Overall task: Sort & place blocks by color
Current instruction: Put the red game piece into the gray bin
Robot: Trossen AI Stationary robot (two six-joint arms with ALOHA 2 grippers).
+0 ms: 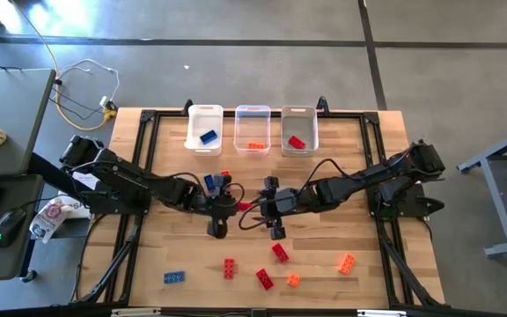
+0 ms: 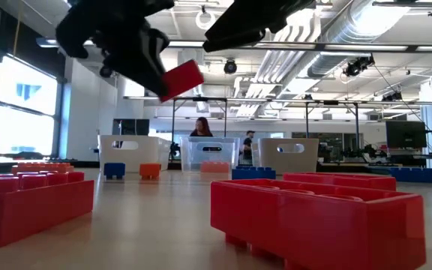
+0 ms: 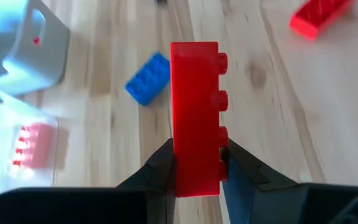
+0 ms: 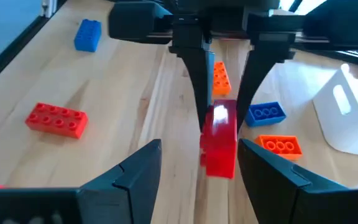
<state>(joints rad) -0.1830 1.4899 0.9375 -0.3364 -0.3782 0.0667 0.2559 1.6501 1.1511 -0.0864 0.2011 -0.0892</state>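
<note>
A large red block fills the foreground of the low view, lying on the wooden table, with a second red block at the left edge. Above them the left gripper holds a red brick clear of the table near its middle, the two dark fingers pinching its lower end so that it stands upright with its studs to one side. The right gripper sits just opposite it, facing the left one, its fingers spread wide apart on either side of the held brick and touching nothing.

At the far edge stand three small bins in a row: the left bin holds a blue block, the middle bin an orange block, the right bin a red block. Another blue block lies on the table just beside the left gripper. On the near part of the table are scattered a blue block, three red ones and two orange ones. In the room beyond the bins a person shows behind the middle bin
</note>
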